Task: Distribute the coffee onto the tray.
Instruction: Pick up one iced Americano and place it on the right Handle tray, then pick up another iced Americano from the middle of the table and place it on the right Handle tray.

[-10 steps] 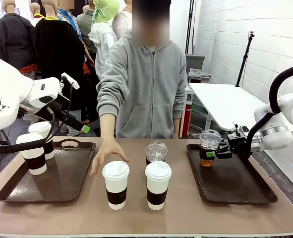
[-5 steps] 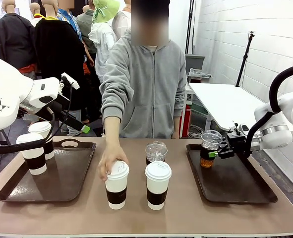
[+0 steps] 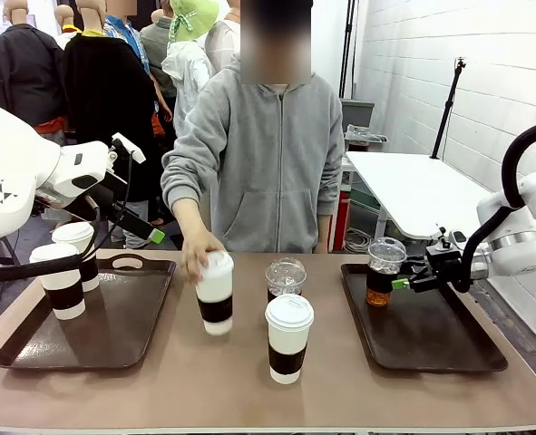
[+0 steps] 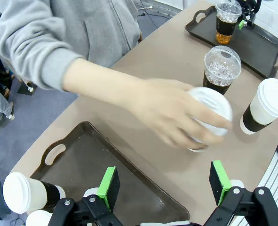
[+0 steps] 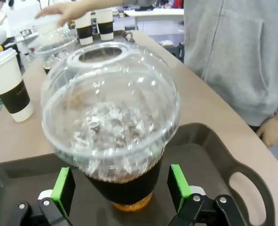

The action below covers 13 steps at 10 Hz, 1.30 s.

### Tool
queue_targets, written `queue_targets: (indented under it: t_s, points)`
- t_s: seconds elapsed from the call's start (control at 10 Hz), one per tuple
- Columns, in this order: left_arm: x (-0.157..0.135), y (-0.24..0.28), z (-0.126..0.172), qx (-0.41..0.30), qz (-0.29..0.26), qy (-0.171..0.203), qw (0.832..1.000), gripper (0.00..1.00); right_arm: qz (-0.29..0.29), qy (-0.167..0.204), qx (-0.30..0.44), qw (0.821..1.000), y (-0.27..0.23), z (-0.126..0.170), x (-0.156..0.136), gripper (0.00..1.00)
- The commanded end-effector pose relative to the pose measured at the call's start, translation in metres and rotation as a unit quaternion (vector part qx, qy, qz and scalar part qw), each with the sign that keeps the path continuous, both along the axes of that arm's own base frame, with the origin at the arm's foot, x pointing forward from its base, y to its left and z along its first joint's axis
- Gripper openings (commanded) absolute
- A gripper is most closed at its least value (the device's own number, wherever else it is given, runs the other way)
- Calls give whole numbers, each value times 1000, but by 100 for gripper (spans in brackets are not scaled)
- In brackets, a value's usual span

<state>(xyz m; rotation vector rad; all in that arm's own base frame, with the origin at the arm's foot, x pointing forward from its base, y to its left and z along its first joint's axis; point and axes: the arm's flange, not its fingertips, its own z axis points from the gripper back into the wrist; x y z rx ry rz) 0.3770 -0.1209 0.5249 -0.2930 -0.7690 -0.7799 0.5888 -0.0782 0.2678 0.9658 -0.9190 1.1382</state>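
**A:** Where is our right gripper [image 3: 400, 283]?

**B:** Low over the right tray [image 3: 449, 349], with its green pads spread on either side of the iced coffee [image 3: 379, 274] near the tray's far left corner. The jaws are wide. In our wrist view the pads stand clear of the cup, so we judge it is standing on its own base.

**A:** And our left gripper [image 4: 163, 181]?

**B:** Its fingers are wide apart and hold nothing, raised above the left tray [image 3: 113, 317]. Two sleeved paper cups [image 3: 64, 281] sit together at that tray's far left corner, which leaves bare tray for more.

**A:** Why do we hang back there?

**B:** The person's hand [image 3: 193, 254] clasps a third paper cup [image 3: 215, 292] by its lid, between the trays and nearer the left one. We judge it is coming our way, so we leave it room.

**A:** What remains on the table [image 3: 159, 390]?

**B:** One paper cup [image 3: 288, 337] at the middle front, and a second iced coffee [image 3: 286, 276] just behind it.
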Motion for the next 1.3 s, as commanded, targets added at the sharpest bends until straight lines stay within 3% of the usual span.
queue_targets:
  t_s: [0.0, 0.5, 1.2]
  points:
    - [1, 2, -1, -3, -1, 1, 1000, 100, -13, 9, -2, 1000, -10, 7, -15, 100]
    - [1, 2, -1, -3, -1, 1, 1000, 100, -40, 5, -5, 999, -25, 8, -30, 100]
    - [1, 2, -1, -3, -1, 1, 1000, 100, -32, 6, -4, 999, -33, 6, -21, 100]
